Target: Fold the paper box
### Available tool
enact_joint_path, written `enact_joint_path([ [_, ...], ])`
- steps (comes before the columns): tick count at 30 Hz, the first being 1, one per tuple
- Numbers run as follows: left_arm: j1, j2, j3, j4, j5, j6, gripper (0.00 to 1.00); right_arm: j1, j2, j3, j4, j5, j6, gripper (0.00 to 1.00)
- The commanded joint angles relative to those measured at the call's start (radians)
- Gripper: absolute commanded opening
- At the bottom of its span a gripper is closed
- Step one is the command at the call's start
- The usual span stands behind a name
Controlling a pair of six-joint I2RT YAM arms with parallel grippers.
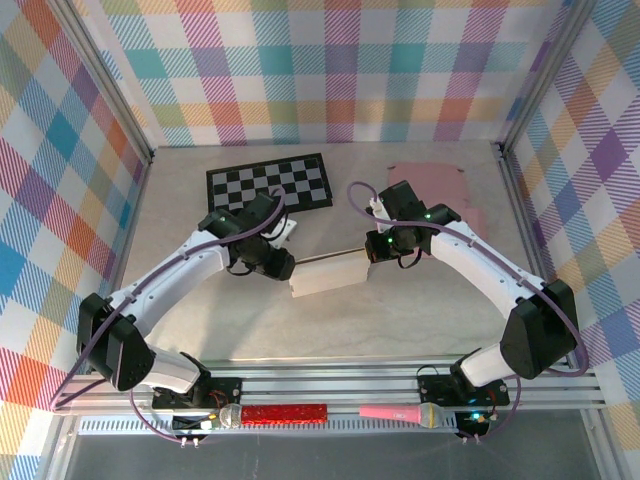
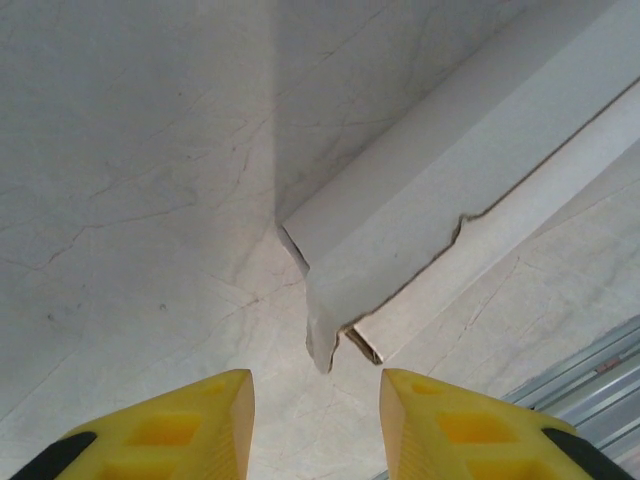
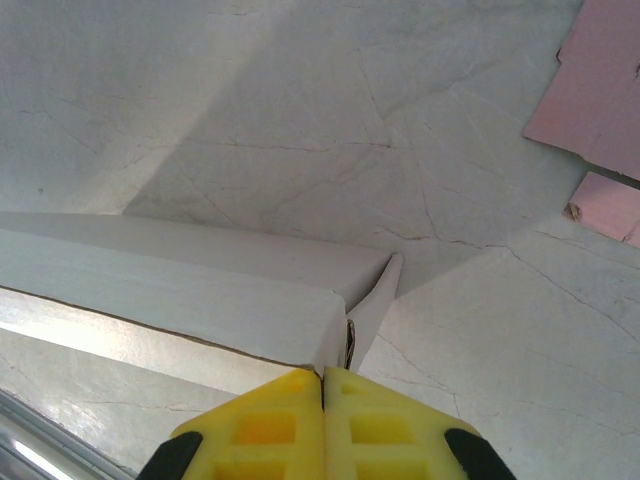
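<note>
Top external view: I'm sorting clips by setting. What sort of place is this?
Probably a robot test booth rather than a home or shop. Plaid-printed walls enclose a pale table, a black-and-white checkerboard lies at the back, and an aluminium rail carries the arm bases.

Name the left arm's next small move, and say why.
Probably ease the left gripper forward onto the loose end flap of the paper box: its jaws stand open short of it, while the right gripper pinches the other end.
</note>
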Motion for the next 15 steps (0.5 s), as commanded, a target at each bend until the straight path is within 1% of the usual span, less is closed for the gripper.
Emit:
enact_joint_path([
  [1,0.006,0.016,0.031,-0.008,0.004,0.004,0.36,0.006,0.012,-0.001,-0.011,-0.013,0.010,0.00],
  [3,0.006,0.024,0.038,-0.001,0.010,0.003,0.33,0.006,0.012,-0.001,-0.010,-0.013,0.011,0.00],
  [5,0.006,0.034,0.045,0.001,0.019,0.001,0.28,0.006,0.011,-0.001,-0.010,-0.013,0.012,0.00],
  [7,0.006,0.043,0.052,0.000,0.023,-0.002,0.20,0.006,0.011,-0.001,-0.008,-0.012,0.013,0.00],
  [8,0.006,0.044,0.052,0.001,0.024,-0.002,0.18,0.006,0.010,-0.001,-0.008,-0.012,0.013,0.00],
  [15,0.006,0.046,0.046,0.010,0.037,-0.019,0.08,0.006,0.011,-0.003,-0.005,-0.012,0.017,0.00],
])
